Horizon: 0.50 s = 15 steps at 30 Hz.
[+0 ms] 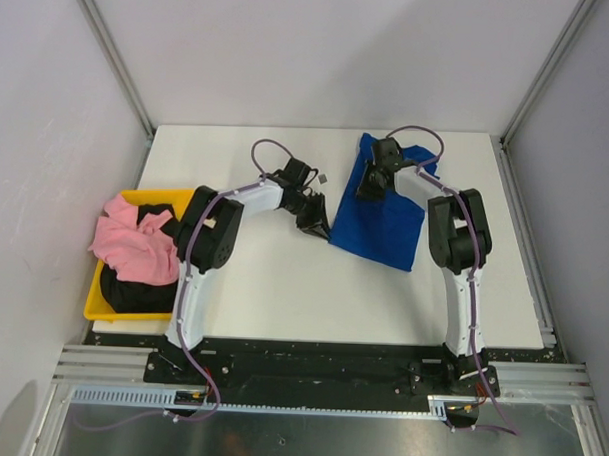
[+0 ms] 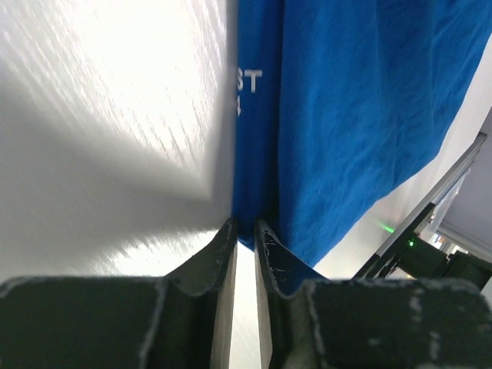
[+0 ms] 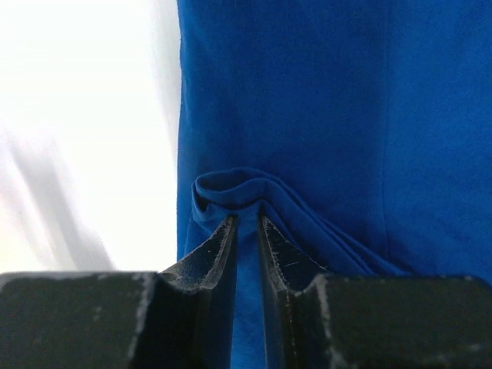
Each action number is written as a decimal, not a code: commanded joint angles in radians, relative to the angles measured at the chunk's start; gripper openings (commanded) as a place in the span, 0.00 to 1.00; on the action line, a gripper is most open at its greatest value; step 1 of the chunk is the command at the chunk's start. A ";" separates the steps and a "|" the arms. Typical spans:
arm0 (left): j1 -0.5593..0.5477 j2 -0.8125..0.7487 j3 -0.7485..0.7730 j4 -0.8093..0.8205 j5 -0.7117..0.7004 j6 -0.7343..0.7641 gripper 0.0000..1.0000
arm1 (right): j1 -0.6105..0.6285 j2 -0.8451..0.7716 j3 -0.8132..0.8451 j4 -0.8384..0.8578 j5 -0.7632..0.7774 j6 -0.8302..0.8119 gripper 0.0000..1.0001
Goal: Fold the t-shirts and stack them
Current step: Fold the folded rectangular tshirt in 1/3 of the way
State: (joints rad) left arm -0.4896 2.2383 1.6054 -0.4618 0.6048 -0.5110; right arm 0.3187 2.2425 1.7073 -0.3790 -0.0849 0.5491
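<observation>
Royal-blue t-shirt [image 1: 387, 229] lies on the white table [image 1: 283, 277], right of centre, its white lettering [image 2: 247, 80] showing in the left wrist view. The left gripper [image 1: 313, 220] is clamped on the shirt's near left corner, and the right gripper [image 1: 371, 186] pinches a bunched fold at its far left edge. The pink t-shirt [image 1: 134, 244] and the black t-shirt [image 1: 134, 294] sit heaped in the yellow bin [image 1: 95, 303] at the table's left side.

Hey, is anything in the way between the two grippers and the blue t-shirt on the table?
Nothing visible. The left gripper and the right gripper are each closed on an edge of the blue t-shirt. The pink t-shirt and black t-shirt lie heaped in the yellow bin at the table's left.
</observation>
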 commanded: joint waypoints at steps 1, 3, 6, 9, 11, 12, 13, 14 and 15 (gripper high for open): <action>0.003 -0.103 -0.058 0.001 0.050 0.051 0.18 | -0.004 0.039 0.045 -0.024 0.013 -0.005 0.21; 0.004 -0.121 -0.091 0.000 0.042 0.057 0.16 | -0.003 0.049 0.057 -0.031 0.012 -0.004 0.20; 0.008 -0.149 -0.132 0.000 0.030 0.067 0.14 | -0.003 0.059 0.073 -0.039 0.010 -0.003 0.20; 0.014 -0.179 -0.167 0.003 0.015 0.071 0.11 | -0.002 0.065 0.083 -0.044 0.010 -0.003 0.20; 0.018 -0.204 -0.180 0.005 0.001 0.073 0.11 | -0.001 0.066 0.089 -0.046 0.010 -0.005 0.20; 0.018 -0.218 -0.182 0.006 -0.003 0.074 0.10 | 0.001 0.066 0.092 -0.048 0.011 -0.006 0.20; 0.018 -0.231 -0.181 0.007 -0.007 0.074 0.10 | 0.001 0.067 0.096 -0.050 0.011 -0.007 0.20; 0.019 -0.244 -0.178 0.006 -0.009 0.072 0.10 | 0.002 0.067 0.099 -0.053 0.012 -0.009 0.20; 0.019 -0.255 -0.176 0.006 -0.011 0.069 0.10 | 0.002 0.068 0.104 -0.057 0.012 -0.010 0.20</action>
State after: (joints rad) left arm -0.4789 2.0930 1.4242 -0.4671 0.6044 -0.4686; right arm 0.3187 2.2799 1.7699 -0.4026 -0.0887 0.5488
